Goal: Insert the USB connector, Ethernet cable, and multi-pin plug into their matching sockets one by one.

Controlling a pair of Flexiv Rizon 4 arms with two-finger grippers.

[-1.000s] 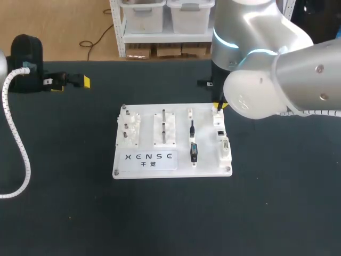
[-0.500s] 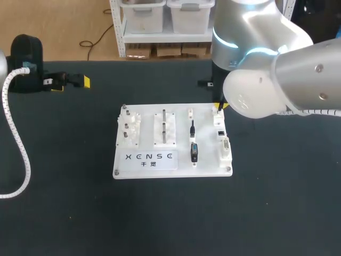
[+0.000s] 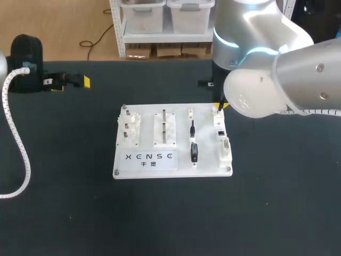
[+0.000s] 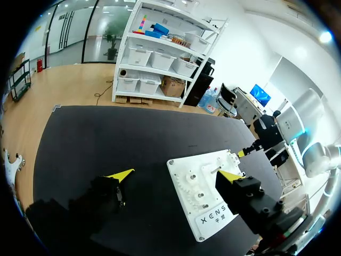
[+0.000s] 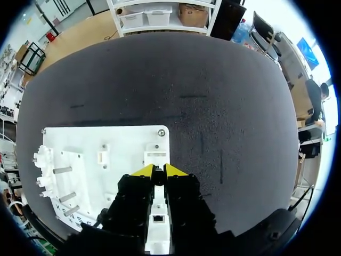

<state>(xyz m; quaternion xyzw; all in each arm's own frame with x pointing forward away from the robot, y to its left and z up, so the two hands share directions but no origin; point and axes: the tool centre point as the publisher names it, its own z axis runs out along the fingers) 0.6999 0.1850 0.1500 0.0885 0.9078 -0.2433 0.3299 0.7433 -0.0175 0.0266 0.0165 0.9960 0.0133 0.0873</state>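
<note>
On the black table (image 3: pixel 266 202), a white board (image 3: pixel 146 109) lies flat near the middle, lettering along its near edge. The task's parts sit toward the board's right edge. A slim black plug on a thin stem (image 3: pixel 192 128) lies in line with a blocky black multi-pin plug (image 3: pixel 194 152) that shows a bluish face. Just beside them, along the right edge, a grey multi-pin socket (image 3: pixel 225 145) rests on a white socket strip (image 3: pixel 220 128). Whether either plug is seated cannot be told.

The right gripper (image 3: pixel 220 108) hangs at the board's far right corner. In the right wrist view, the right gripper (image 5: pixel 159 170) has its yellow tips drawn nearly together over the socket strip (image 5: pixel 156 157), leaving only a thin slit. A square dark socket (image 5: pixel 158 217) shows on the strip between the black finger bodies.

The left gripper (image 3: pixel 69 80) sits near the table's far left edge, well apart from the board. In the left wrist view, the left gripper (image 4: pixel 175 175) has its fingers spread wide with the board (image 4: pixel 213 221) ahead of them. A white gear block (image 3: pixel 129 128) and a post fixture (image 3: pixel 164 128) occupy the board's left half.
</note>
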